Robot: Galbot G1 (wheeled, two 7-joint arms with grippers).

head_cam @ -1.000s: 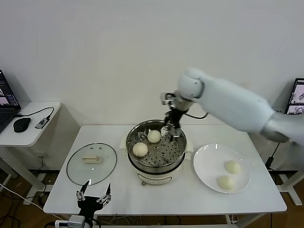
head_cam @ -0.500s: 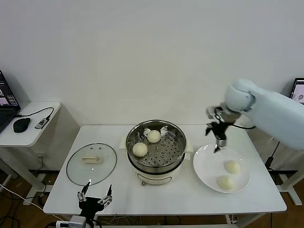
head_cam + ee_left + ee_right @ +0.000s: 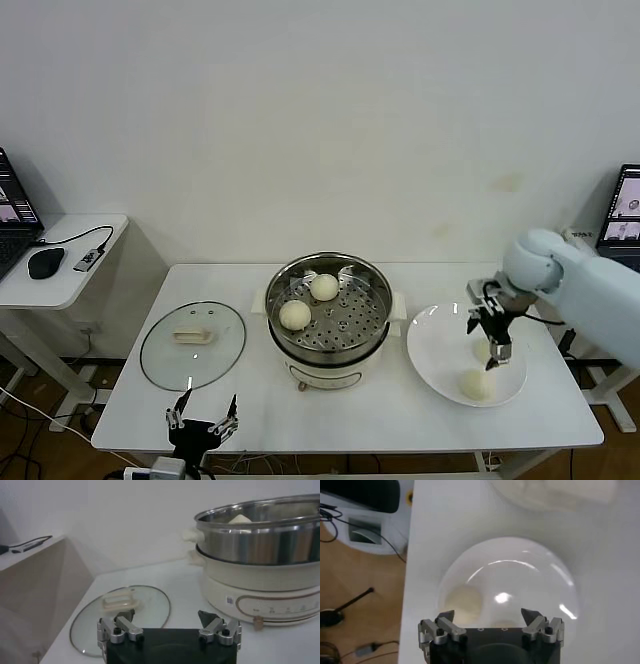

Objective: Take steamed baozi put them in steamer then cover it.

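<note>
Hovering my right gripper (image 3: 494, 343), jaws spread, over the plate (image 3: 432, 350).
Two buns (image 3: 295, 314) sit in the steamer (image 3: 375, 335); my left gripper (image 3: 202, 428) waits open.

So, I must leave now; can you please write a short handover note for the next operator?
Right gripper: open, empty, above the white plate.
Left gripper: open, parked at the table's near edge by the glass lid.
Done: two baozi in the steamer.
Left: two baozi on the plate to move, then cover the steamer.
</note>
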